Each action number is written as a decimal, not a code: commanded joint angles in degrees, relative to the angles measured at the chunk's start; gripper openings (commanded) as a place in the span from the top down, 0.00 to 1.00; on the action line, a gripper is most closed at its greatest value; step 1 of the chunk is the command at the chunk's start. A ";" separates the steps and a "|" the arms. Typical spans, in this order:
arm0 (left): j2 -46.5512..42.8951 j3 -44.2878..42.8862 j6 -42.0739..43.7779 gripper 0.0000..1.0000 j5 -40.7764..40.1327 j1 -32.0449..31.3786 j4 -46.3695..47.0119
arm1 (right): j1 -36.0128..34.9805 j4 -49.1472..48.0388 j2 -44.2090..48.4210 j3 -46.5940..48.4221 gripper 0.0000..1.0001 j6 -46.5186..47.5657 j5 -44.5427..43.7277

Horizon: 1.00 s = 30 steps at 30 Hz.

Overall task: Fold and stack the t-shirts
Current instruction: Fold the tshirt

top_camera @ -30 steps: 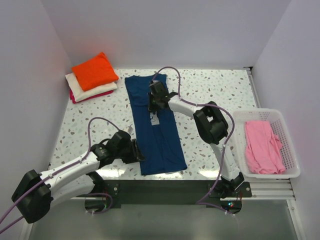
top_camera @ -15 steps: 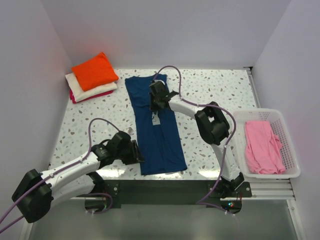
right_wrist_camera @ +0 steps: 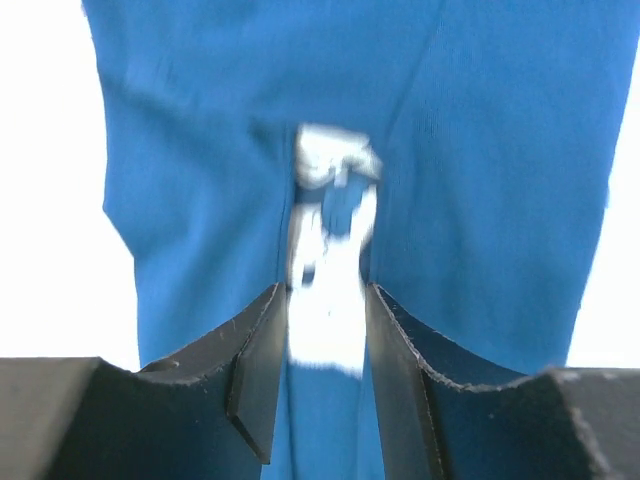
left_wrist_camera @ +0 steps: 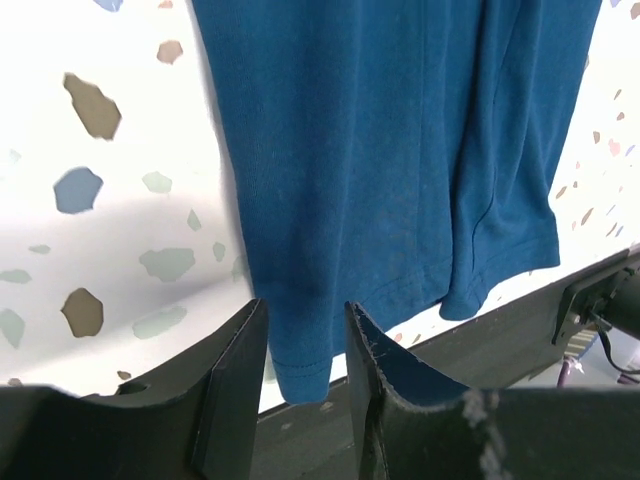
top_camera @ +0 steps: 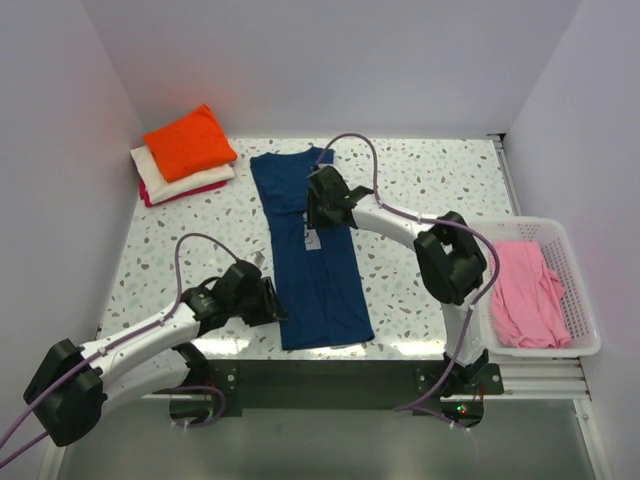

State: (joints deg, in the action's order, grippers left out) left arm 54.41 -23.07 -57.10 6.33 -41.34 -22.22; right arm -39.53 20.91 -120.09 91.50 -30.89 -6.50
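Note:
The navy t-shirt (top_camera: 315, 265) lies on the table as a long narrow strip, its pale print (top_camera: 310, 240) facing up. My right gripper (top_camera: 318, 218) hovers over the strip's middle. In the right wrist view it (right_wrist_camera: 322, 295) is open, with the print (right_wrist_camera: 330, 300) showing between the fingers. My left gripper (top_camera: 278, 303) sits at the strip's near left corner. It (left_wrist_camera: 305, 310) is open in the left wrist view, and the hem corner (left_wrist_camera: 300, 375) lies in the gap. Orange (top_camera: 190, 140), cream (top_camera: 195, 182) and magenta (top_camera: 150, 197) t-shirts are stacked at the back left.
A white slotted basket (top_camera: 590, 335) stands at the table's right edge with a crumpled pink t-shirt (top_camera: 525, 290) inside. The table's near edge (left_wrist_camera: 480, 330) runs just below the navy shirt's hem. The right arm's elbow (top_camera: 455, 260) rises beside the basket.
My right gripper has opened and let go of the navy shirt. Its elbow has swung right toward the basket. The left arm has barely moved.

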 commanded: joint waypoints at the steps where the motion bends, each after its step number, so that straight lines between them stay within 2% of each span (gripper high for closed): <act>1: 0.16 -3.29 2.26 0.59 -2.37 0.74 0.33 | -2.92 2.03 8.11 -4.56 0.60 -0.74 -0.26; 5: 0.87 -3.30 2.43 0.59 -2.37 0.82 0.77 | -7.83 3.00 14.60 -14.65 0.60 -1.18 -1.85; 8: 0.52 -3.30 2.70 0.59 -2.20 1.09 0.77 | -10.99 3.43 16.20 -19.76 0.64 -2.24 -1.15; 14: -0.45 -2.95 2.52 0.59 -2.02 1.26 0.51 | -15.22 3.88 17.78 -25.75 0.66 -4.52 -2.19; 30: -1.06 -1.72 2.52 0.59 -1.58 1.35 0.33 | -18.65 3.70 22.44 -31.21 0.66 -7.07 0.96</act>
State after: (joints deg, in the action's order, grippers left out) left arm 53.87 -24.32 -55.88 4.91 -40.49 -22.22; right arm -57.36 24.53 -100.97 61.17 -36.34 -6.33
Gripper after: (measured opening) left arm 0.413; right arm 0.342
